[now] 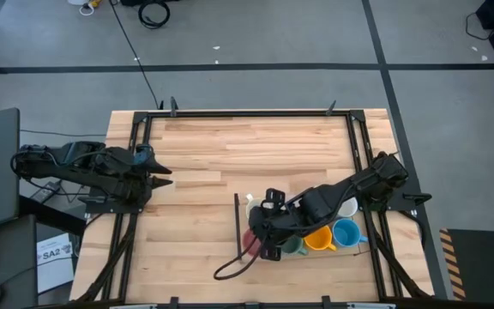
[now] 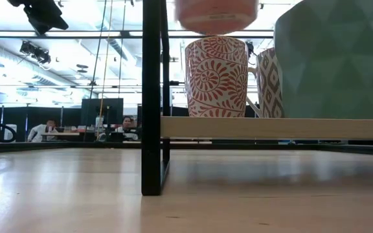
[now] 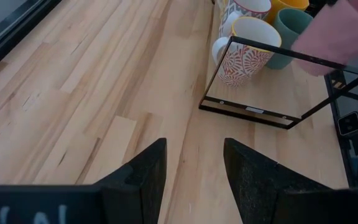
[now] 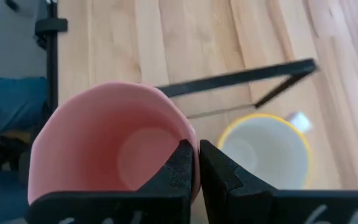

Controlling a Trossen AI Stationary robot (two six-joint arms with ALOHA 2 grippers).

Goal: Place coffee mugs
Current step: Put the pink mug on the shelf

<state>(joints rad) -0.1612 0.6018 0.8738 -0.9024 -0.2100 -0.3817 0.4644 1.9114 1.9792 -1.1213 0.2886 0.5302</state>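
pinching the pink mug's (image 4: 114, 149) rim, my right gripper (image 4: 197, 165) hangs it above the rack (image 3: 272, 118) at five o'clock; lowering could clip the patterned mug (image 3: 244, 53). left gripper (image 3: 194, 177) waits open.

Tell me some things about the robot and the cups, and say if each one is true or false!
1. The right gripper holds the pink mug by its rim. True.
2. The pink mug stands on the table. False: the low view shows it lifted above the red-patterned mug.
3. The left gripper has its fingers open and holds nothing. True.
4. The left gripper is right over the mugs. False: it waits at the table's left edge, apart from them.
5. The orange mug sits beside the blue mug. True.
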